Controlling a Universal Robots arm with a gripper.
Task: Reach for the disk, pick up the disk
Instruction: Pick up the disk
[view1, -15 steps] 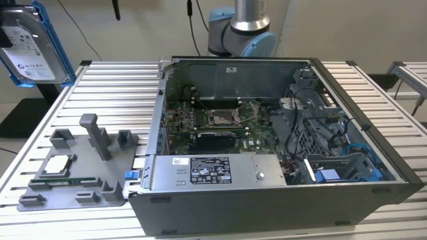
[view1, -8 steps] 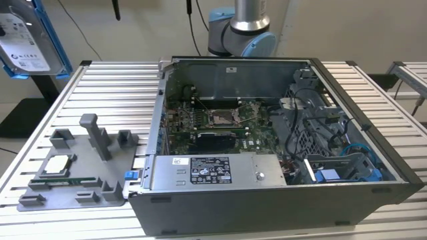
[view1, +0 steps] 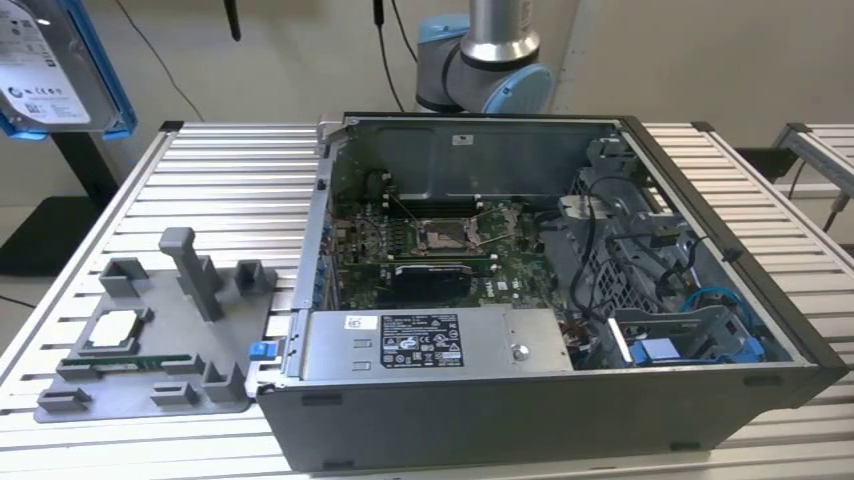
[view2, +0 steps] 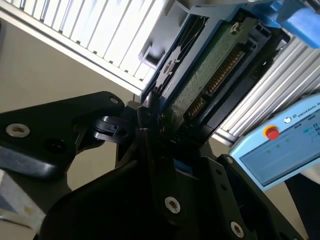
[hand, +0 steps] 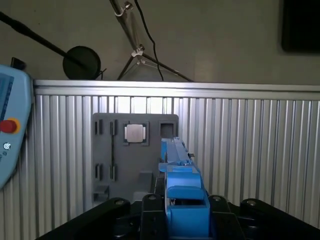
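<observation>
Disk (view1: 54, 75) hanging clear above table (view1: 227, 180), gripper (view2: 162, 127) clamping its end; narrow hold possibly slipping, disk dropping onto tray (hand: 135, 167).

Exterior view: elevated, oblique, looking down over ribbed surface (view1: 214, 180) and open computer case (view1: 534, 420); arm base (view1: 487, 60) at far edge. Disk (view1: 51, 75) close to lens, upper corner on exterior view's left.
First wrist view: high above surface, looking down past claw (hand: 182, 207).
Second wrist view: tight against claw, facing disk's circuit board.
Shared: gray fixture plate (view1: 147, 390) in exterior and first wrist views; pendant (hand: 10, 125) in both wrist views.
</observation>
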